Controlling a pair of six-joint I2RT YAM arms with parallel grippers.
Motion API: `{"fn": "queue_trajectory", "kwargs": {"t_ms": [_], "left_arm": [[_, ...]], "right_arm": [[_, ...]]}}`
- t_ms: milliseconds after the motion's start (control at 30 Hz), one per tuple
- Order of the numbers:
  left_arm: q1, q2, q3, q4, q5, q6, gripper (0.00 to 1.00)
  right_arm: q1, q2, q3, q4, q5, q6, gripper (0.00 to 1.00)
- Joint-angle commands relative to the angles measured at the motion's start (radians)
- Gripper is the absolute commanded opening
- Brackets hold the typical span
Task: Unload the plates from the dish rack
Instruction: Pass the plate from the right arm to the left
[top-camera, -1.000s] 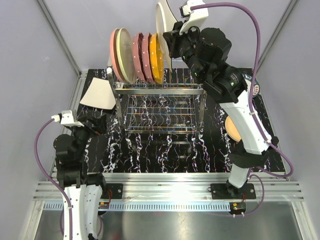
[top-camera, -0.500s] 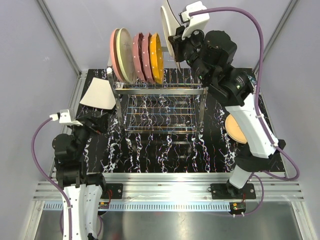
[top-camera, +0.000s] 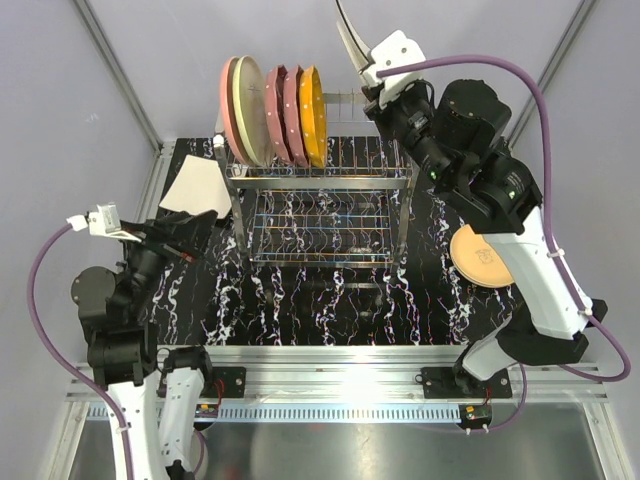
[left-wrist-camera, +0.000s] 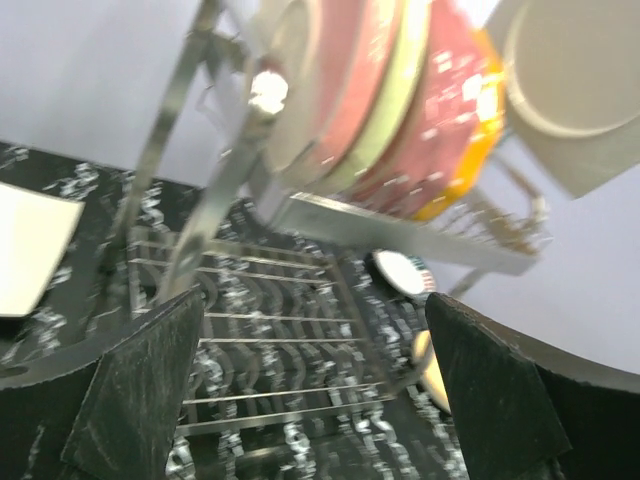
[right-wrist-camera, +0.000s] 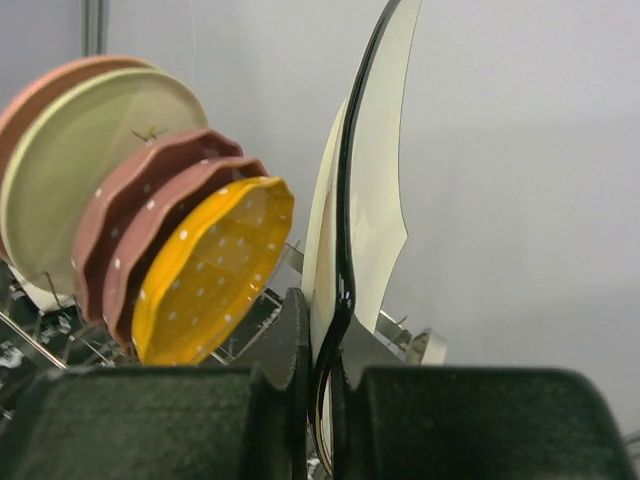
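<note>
Black marbled table (top-camera: 300, 300), grey walls behind. Dish rack (top-camera: 320, 181) at centre. Upright at left end of its top tier: pink plate (top-camera: 229, 105), cream plate (top-camera: 248, 112), maroon dotted plates (top-camera: 278, 108), orange plate (top-camera: 314, 115). Right gripper (top-camera: 370, 80) raised above rack's far right end, fingers clamped on rim of pale dark-edged plate (top-camera: 350, 35), held edge-up. Left gripper (top-camera: 195, 232) near left of rack, fingers spread, empty. Square white plate (top-camera: 195, 187) flat on table left of rack; tan plate (top-camera: 480, 255) flat at right.

Closed in by plain pale grey walls (top-camera: 150, 60), joined at slanting metal struts (top-camera: 118, 75). Floored with a black, white-veined tabletop (top-camera: 300, 322), edged nearest by ribbed aluminium rails (top-camera: 340, 378) and a shiny steel sheet (top-camera: 350, 445). Evenly, softly lit.
</note>
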Motion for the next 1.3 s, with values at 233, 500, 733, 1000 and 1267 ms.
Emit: {"fn": "queue_trajectory", "kwargs": {"t_ms": [233, 500, 733, 1000, 1267], "left_arm": [[-0.035, 0.135, 0.208, 0.079, 0.184, -0.303, 0.96], [-0.140, 0.240, 0.301, 0.170, 0.146, -0.403, 0.96], [-0.617, 0.431, 0.436, 0.164, -0.136, -0.287, 0.97], [-0.844, 0.672, 0.678, 0.228, -0.334, -0.164, 0.97], [-0.928, 0.859, 0.801, 0.256, -0.446, -0.124, 0.97]], "right_arm": [[0.000, -0.139, -0.137, 0.333, 0.008, -0.502, 0.00], [0.000, -0.205, -0.273, 0.428, 0.040, -0.699, 0.00], [0.002, -0.303, -0.420, 0.512, 0.033, -0.872, 0.00], [0.002, -0.462, -0.705, 0.670, -0.010, -1.087, 0.00], [0.002, -0.591, -0.867, 0.733, -0.043, -1.148, 0.00]]}}
